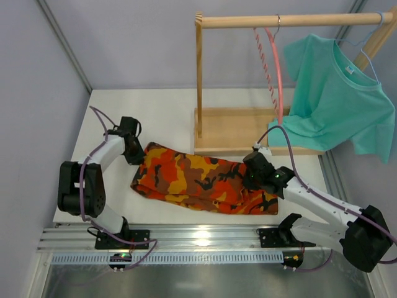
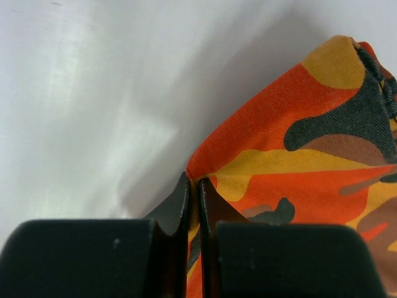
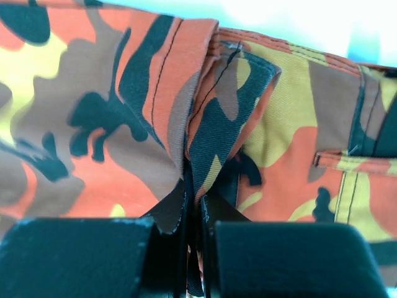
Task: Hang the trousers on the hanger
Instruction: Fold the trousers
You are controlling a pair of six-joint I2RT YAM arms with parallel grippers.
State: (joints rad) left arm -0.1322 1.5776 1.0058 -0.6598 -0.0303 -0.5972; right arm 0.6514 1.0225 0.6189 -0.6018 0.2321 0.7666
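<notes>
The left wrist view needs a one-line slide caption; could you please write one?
Left gripper shut on an edge fold of the camouflage trousers, white table behind.

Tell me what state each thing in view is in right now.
trousers: lying folded on the table, pinched at both ends
hanger: bare, hanging from the wooden rail
left gripper: jaws shut on the trousers
right gripper: jaws shut on the trousers
teal T-shirt: hanging from the same rail

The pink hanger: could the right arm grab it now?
Probably not yet. The right hand is shut on the trousers, though the hanger hangs close behind with nothing between.
</notes>
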